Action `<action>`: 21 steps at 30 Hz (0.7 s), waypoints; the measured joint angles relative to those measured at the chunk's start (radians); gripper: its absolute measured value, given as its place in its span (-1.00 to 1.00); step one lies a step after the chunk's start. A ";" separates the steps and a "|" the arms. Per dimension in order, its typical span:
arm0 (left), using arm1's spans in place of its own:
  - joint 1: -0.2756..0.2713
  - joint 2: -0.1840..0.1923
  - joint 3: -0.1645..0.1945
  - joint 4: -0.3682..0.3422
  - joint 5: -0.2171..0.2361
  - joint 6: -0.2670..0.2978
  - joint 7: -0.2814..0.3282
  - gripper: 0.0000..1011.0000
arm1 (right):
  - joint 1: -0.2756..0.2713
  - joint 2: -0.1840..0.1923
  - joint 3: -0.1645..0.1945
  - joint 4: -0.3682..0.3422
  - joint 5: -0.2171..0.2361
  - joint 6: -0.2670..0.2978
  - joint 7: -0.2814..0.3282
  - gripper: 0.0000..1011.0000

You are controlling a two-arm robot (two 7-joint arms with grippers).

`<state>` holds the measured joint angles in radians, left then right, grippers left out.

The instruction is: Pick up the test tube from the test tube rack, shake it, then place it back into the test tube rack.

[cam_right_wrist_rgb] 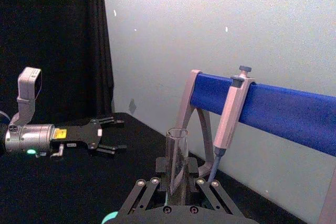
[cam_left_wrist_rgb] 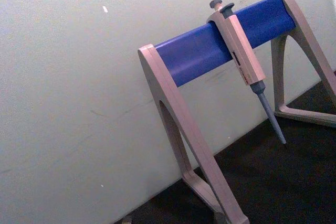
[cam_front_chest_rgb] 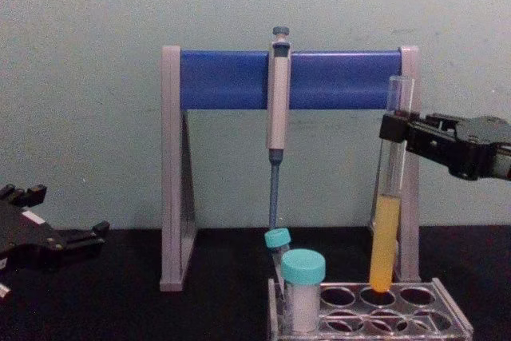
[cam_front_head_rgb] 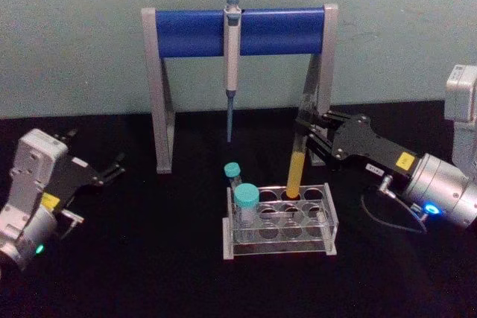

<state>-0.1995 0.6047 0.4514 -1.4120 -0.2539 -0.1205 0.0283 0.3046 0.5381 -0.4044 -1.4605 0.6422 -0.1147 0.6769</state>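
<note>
Test tube, pinched high by right hand, hangs just over rack.

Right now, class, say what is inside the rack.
Two capped tubes sit at the rack's left; the test tube, held by the right gripper, hangs just over a back hole, tip in view. The left gripper waits open, far left.

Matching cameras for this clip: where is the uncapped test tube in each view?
Head view: test tube right of centre, over the test tube rack's back row, right gripper holding it.
Chest view: test tube lower right, by the pipette stand's right leg.
Right wrist view: test tube bottom centre, between the jaws.
Left wrist view: pipette stand, the shared landmark.
</note>
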 joint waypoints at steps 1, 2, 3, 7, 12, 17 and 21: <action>0.000 0.000 0.000 0.000 0.000 0.000 0.000 0.98 | 0.002 -0.001 -0.002 0.004 0.000 -0.001 0.002 -0.54; 0.000 0.000 0.000 0.000 0.000 0.000 0.000 0.98 | 0.002 -0.001 -0.002 0.004 0.000 -0.001 0.002 -0.54; 0.000 0.000 0.000 0.000 0.000 0.000 0.000 0.98 | 0.004 -0.003 -0.004 0.008 0.000 -0.001 0.003 -0.54; 0.000 0.000 0.000 0.000 0.000 0.000 0.000 0.98 | 0.008 -0.005 -0.008 0.018 -0.001 -0.001 0.007 -0.54; 0.000 0.000 0.000 0.000 0.000 0.000 0.000 0.98 | 0.012 -0.006 -0.012 0.025 -0.005 -0.002 0.008 -0.54; 0.000 0.000 0.000 0.000 0.000 0.000 0.000 0.98 | 0.016 -0.008 -0.016 0.034 -0.013 -0.002 0.007 -0.54; 0.000 0.000 0.000 0.000 0.000 0.000 0.000 0.98 | 0.019 -0.010 -0.019 0.040 -0.017 -0.002 0.007 -0.54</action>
<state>-0.1995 0.6047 0.4514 -1.4120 -0.2539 -0.1205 0.0283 0.3236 0.5279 -0.4237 -1.4205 0.6256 -0.1169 0.6839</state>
